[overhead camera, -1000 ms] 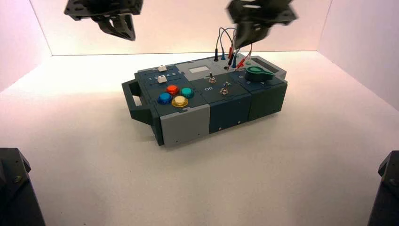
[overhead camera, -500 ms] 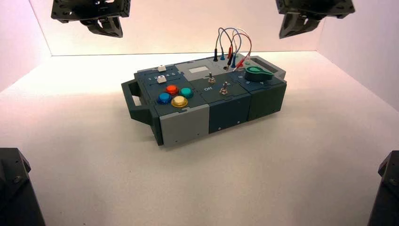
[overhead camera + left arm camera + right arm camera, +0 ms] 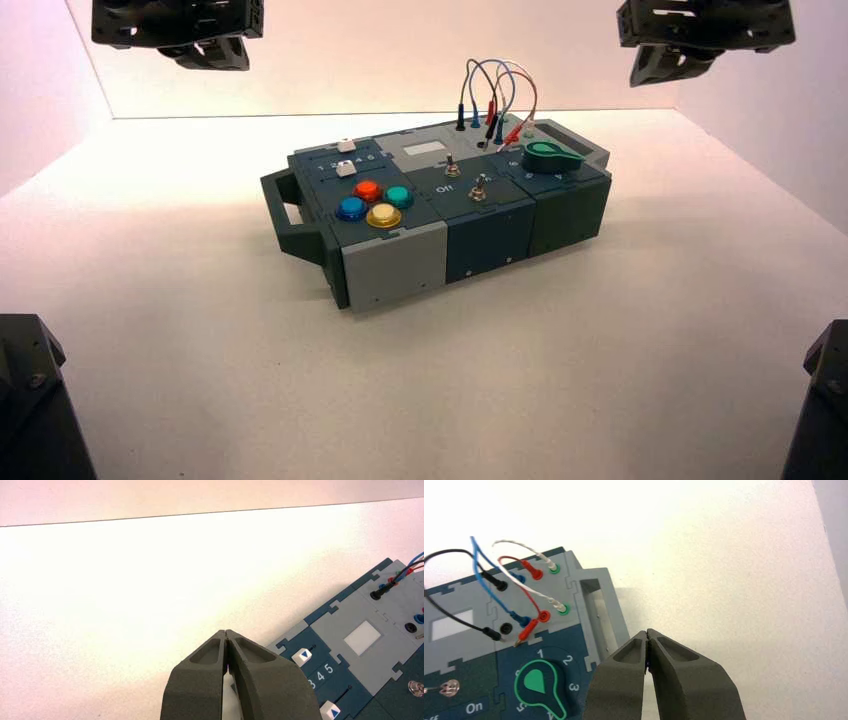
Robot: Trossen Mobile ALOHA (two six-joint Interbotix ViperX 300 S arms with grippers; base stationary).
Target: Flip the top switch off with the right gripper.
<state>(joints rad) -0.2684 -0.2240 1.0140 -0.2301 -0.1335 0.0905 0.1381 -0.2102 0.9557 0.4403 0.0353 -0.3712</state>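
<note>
The top switch [image 3: 452, 167], a tiny grey metal toggle, stands on the dark panel in the middle of the box [image 3: 395, 262], just behind its twin toggle [image 3: 479, 188]. Its position cannot be read. My right gripper [image 3: 660, 68] hangs high at the back right, well away from the box, beyond its right end. In the right wrist view its jaws [image 3: 647, 631] are shut and empty, over the table beside the box's handle end. My left gripper [image 3: 210, 55] is parked high at the back left, shut and empty in its own view [image 3: 226, 631].
Looped wires [image 3: 495, 95] plug into sockets at the box's back. A green knob [image 3: 545, 155] sits right of the toggles. Four coloured buttons [image 3: 375, 203] and two white sliders [image 3: 345, 156] lie on the left part. Dark arm bases [image 3: 30, 400] stand at both near corners.
My right gripper has pulled up and to the right, from above the wires to the back right corner. My left gripper has drifted left and up.
</note>
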